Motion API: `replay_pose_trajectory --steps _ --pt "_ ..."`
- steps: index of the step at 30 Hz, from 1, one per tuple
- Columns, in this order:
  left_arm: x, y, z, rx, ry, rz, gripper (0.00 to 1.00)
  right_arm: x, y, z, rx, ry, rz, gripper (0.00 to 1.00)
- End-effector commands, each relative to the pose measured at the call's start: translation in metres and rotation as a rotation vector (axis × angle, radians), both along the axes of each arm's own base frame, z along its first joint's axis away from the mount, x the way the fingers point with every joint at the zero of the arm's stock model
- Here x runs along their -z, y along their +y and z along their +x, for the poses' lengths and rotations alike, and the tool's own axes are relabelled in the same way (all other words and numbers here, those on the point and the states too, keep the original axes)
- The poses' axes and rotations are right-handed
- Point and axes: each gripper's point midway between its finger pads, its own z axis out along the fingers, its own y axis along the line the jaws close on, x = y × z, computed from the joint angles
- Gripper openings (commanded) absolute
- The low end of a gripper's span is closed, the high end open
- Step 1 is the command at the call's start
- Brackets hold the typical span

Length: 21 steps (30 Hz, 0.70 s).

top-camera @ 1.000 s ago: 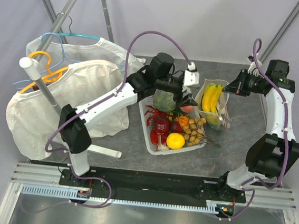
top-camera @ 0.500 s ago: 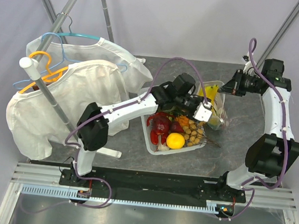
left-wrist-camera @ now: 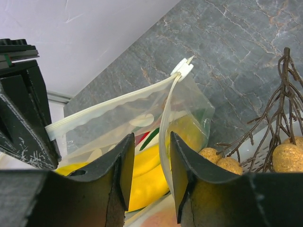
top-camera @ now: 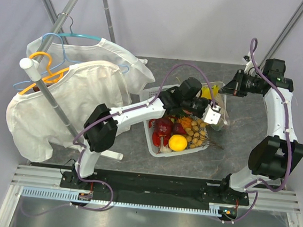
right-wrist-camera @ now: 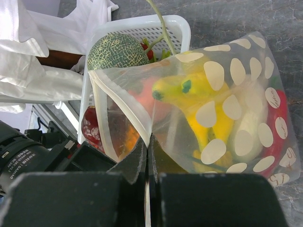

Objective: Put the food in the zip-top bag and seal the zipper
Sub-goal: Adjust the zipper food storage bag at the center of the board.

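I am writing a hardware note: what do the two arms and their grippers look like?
The left arm and the right arm have white tubular links, black joints and a loose purple cable. The left gripper and the right gripper each have two flat black fingers.

Top external view: bright, even, diffuse light from above; shadows on the grey table (top-camera: 234, 143) are soft and sit close under the white basket (top-camera: 158, 153); the white garments (top-camera: 83, 93) keep their fold detail; focus is sharp edge to edge. Left wrist view: the left gripper (left-wrist-camera: 152, 151) is a dark, underexposed, slightly soft foreground; the zip-top bag (left-wrist-camera: 194, 113) and the table's veining beyond are crisp; the pale wall (left-wrist-camera: 94, 28) is nearly blown out. Right wrist view: the right gripper (right-wrist-camera: 147, 146) is a black, defocused mass along the bottom; the bag's plastic carries a mild sheen and hazes what lies inside; the basket rim bows from wide-angle distortion.
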Motion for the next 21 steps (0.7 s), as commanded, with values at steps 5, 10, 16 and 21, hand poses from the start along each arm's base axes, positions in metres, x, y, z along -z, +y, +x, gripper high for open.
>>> replay_pose_trajectory --steps 5,10,16,21 --pt "-0.001 -0.014 -0.005 0.026 0.004 -0.019 0.21 -0.024 0.01 0.002 -0.035 -0.086 0.034 0.0" --pt "-0.034 -0.014 0.019 -0.071 0.158 -0.14 0.02 -0.032 0.001 -0.004 -0.043 -0.178 -0.035 0.5" --pt "-0.064 0.0 0.063 -0.195 0.385 -0.257 0.02 -0.04 -0.035 -0.018 -0.027 -0.336 -0.106 0.77" --pt "-0.069 -0.002 0.069 -0.202 0.474 -0.278 0.02 -0.033 -0.048 -0.046 -0.078 -0.458 -0.157 0.75"
